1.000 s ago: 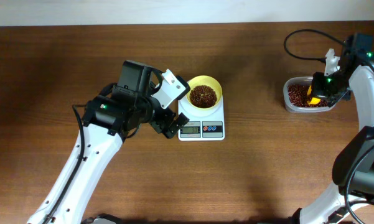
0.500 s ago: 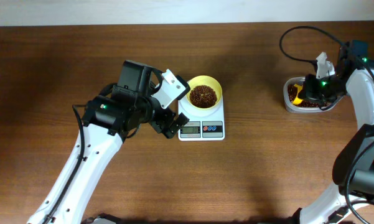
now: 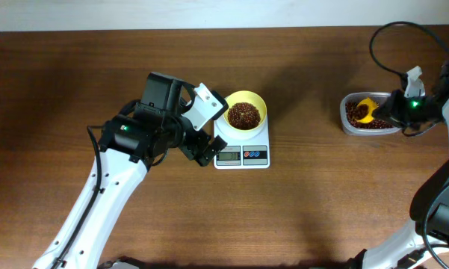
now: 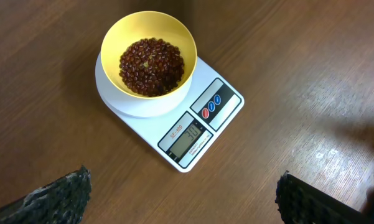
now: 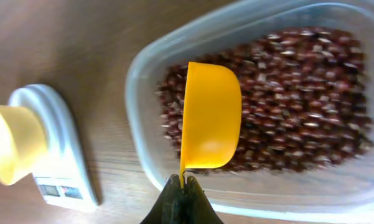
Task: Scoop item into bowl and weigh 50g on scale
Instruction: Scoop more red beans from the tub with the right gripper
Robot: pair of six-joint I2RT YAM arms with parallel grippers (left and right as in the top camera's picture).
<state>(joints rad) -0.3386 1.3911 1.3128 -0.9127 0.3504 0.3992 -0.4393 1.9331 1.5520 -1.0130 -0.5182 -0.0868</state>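
Overhead view: I am holding the left gripper (image 3: 214, 128) released, its jaws standing wide, left of centre beside the scale (image 3: 243, 155). Left wrist view: the bowl (image 4: 146, 25) is sitting on the scale's round platform in the upper middle of the frame, carrying a heap of beans (image 4: 151, 66). Right wrist view: the right gripper (image 5: 182, 198), at bottom centre, is clenching the thin handle of a yellow scoop (image 5: 211, 118), which is hanging over more beans in a clear tub (image 5: 135, 79) filling the right of the frame.
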